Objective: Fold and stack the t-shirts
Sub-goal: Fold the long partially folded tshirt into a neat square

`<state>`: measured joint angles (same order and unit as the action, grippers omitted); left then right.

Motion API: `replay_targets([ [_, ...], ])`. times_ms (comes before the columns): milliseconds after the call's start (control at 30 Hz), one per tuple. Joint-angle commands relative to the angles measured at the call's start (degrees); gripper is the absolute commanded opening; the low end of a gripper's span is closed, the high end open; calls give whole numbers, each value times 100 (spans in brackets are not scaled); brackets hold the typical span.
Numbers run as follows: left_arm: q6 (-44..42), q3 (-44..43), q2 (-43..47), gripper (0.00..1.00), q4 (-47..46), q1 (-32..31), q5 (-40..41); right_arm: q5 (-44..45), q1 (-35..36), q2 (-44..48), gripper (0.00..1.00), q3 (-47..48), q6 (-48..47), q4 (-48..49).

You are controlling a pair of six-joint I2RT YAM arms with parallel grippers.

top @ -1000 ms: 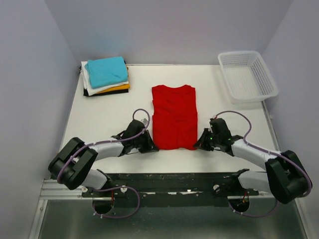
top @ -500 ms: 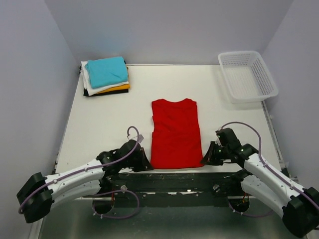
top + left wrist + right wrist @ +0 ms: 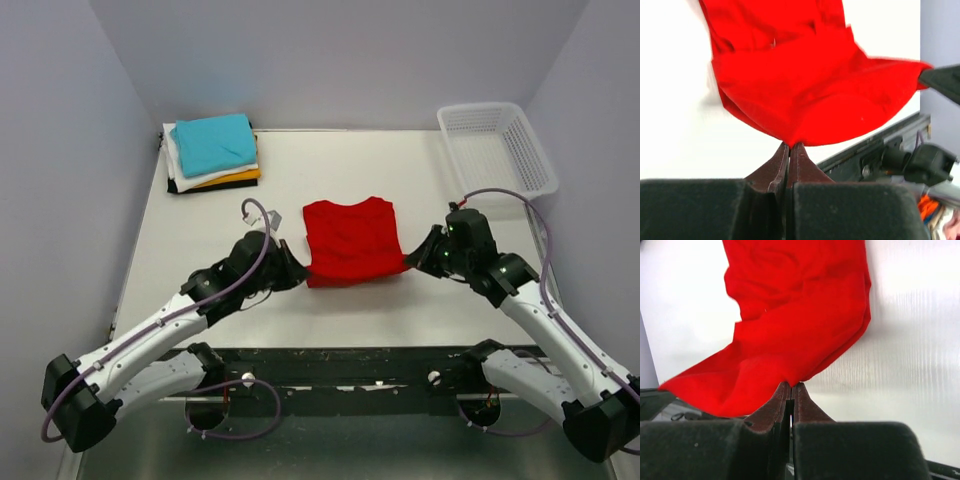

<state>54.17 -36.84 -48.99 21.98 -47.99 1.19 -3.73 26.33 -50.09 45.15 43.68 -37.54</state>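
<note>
The red t-shirt (image 3: 350, 240) lies mid-table with its near hem lifted off the surface and carried back over the body. My left gripper (image 3: 298, 272) is shut on the hem's left corner, and in the left wrist view the red cloth (image 3: 805, 95) hangs from the closed fingertips (image 3: 782, 152). My right gripper (image 3: 412, 262) is shut on the right corner, where the right wrist view shows the red cloth (image 3: 790, 340) pinched at the fingertips (image 3: 801, 392). A stack of folded t-shirts (image 3: 212, 152), teal on top over white, orange and black, sits at the far left.
A white lattice basket (image 3: 497, 152) stands at the far right corner. Grey walls close in the table on the left, back and right. The dark mounting rail (image 3: 340, 365) runs along the near edge.
Both grippers first pulled the hem toward the near edge, stretching the shirt out. They have now risen and moved away from the edge, bringing the hem over the shirt so it looks shorter.
</note>
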Motion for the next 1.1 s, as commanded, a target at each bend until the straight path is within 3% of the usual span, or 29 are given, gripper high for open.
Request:
replay_targets([
  [0, -745, -777, -576, 0, -153, 832, -58, 1003, 29, -593, 4, 546, -26, 434],
  [200, -1129, -1750, -1556, 0, -209, 1449, -276, 2274, 4, -1647, 1, 1537, -139, 600],
  [333, -1340, -2341, -2218, 0, -240, 1808, -485, 2377, -158, -2212, 1, 2029, -397, 920],
  [800, -1671, -3947, -4288, 0, 305, 2601, -722, 1210, -963, -4205, 1, 2905, -930, 1922],
  [1067, -1684, -4479, -5230, 0, 343, 2934, -1153, 705, -1073, -5403, 1, 3372, -1006, 2327],
])
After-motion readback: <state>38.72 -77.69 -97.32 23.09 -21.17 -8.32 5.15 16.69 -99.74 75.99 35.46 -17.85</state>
